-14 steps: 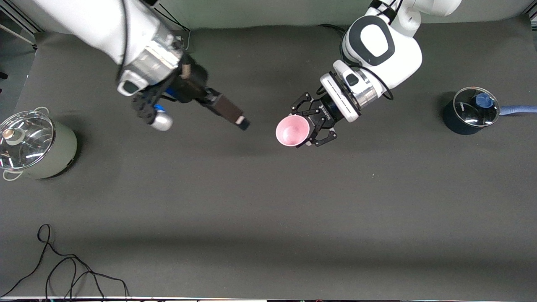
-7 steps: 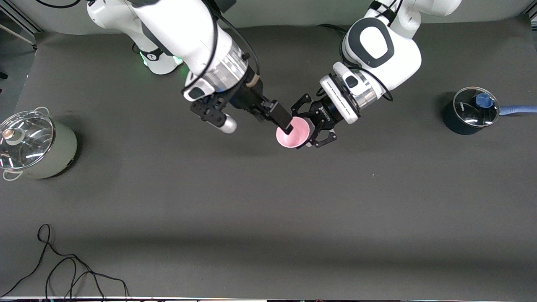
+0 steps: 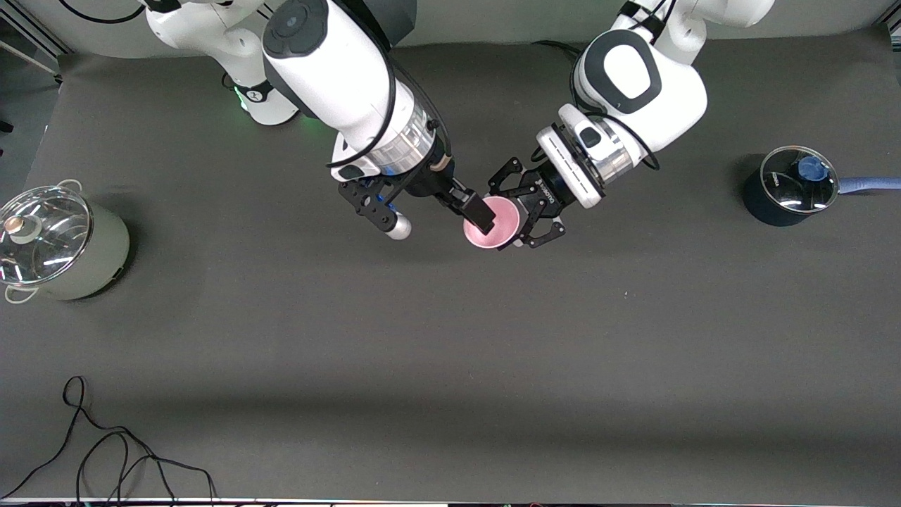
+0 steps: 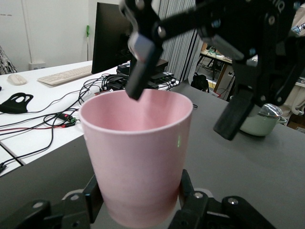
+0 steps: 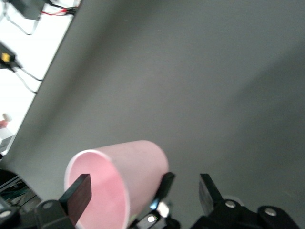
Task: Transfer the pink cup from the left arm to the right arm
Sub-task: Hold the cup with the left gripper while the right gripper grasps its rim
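Observation:
The pink cup (image 3: 501, 224) is held above the middle of the table, tilted with its mouth toward the front camera. My left gripper (image 3: 519, 215) is shut on its lower body; its black linkage fingers (image 4: 93, 196) press both sides of the cup (image 4: 138, 143). My right gripper (image 3: 480, 217) is open at the cup's rim. One flat finger (image 4: 139, 62) reaches into the mouth, the other (image 4: 233, 119) stands outside the wall, apart from it. In the right wrist view the cup (image 5: 138, 162) lies between my right gripper's (image 5: 143, 193) spread fingers.
A pale green pot with a glass lid (image 3: 56, 243) stands at the right arm's end of the table. A dark blue saucepan with a glass lid (image 3: 792, 184) stands at the left arm's end. A black cable (image 3: 105, 451) lies near the front edge.
My right arm has swung in toward the cup and lowered its finger into the cup's mouth. My left arm and the cup have stayed still.

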